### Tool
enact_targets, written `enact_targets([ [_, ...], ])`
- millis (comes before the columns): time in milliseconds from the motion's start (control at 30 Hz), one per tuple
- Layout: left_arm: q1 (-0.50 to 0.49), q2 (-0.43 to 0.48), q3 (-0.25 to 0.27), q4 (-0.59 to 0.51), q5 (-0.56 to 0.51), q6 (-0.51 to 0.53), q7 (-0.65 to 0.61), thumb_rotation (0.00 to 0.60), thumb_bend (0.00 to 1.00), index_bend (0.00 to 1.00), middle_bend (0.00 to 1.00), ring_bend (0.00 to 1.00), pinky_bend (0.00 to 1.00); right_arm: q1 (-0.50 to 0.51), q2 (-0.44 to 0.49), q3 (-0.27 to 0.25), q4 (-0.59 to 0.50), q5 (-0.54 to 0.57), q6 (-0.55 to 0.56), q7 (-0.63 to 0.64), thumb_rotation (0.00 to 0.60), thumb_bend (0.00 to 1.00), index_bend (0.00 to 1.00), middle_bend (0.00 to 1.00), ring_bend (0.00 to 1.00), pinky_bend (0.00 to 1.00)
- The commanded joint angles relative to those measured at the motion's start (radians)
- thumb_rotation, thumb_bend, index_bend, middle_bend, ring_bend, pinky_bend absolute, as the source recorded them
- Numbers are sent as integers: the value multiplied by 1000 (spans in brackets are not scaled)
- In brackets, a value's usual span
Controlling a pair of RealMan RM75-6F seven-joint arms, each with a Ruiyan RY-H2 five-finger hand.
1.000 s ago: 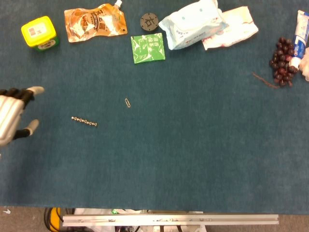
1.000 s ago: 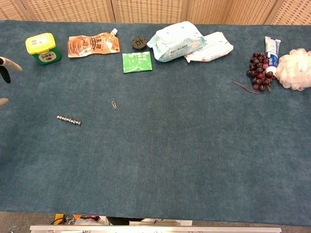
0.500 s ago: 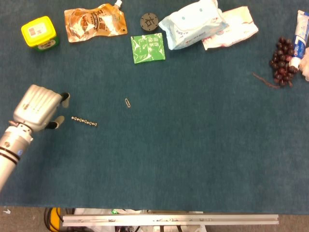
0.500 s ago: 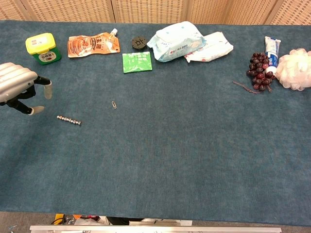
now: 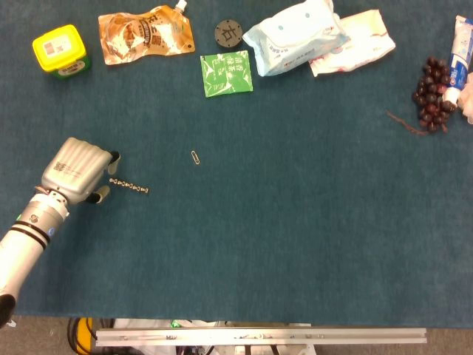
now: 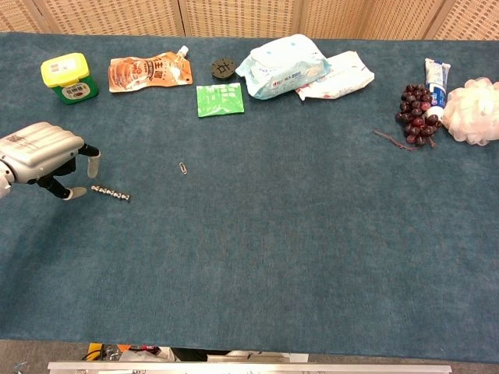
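My left hand (image 5: 76, 171) (image 6: 45, 160) hovers at the left of the blue table, back upward, fingers curled down with thumb and a finger apart and nothing between them. Its fingertips (image 5: 101, 192) stand just left of a short chain of small metal beads (image 5: 129, 186) (image 6: 111, 192), close to its near end; whether they touch it is unclear. A paper clip (image 5: 195, 157) (image 6: 182, 167) lies a little farther right. My right hand shows in neither view.
Along the far edge lie a yellow-lidded green jar (image 5: 60, 50), an orange spout pouch (image 5: 145, 35), a dark round disc (image 5: 228, 32), a green sachet (image 5: 227, 73) and wet-wipe packs (image 5: 295, 35). Far right: dark grapes (image 5: 431, 94), toothpaste tube (image 5: 462, 52), white puff (image 6: 475, 111).
My left hand came in from the left edge, turned back-up, and moved right until its fingertips reached the bead chain's left end. Nothing on the table has shifted.
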Motion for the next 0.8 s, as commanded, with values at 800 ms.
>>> enact_targets([
  [800, -59, -67, 9, 33, -149, -54, 41, 600, 264, 480, 1000, 1000, 1000, -19, -3, -7, 50, 14, 8, 55, 600, 228, 360, 413, 341, 398],
])
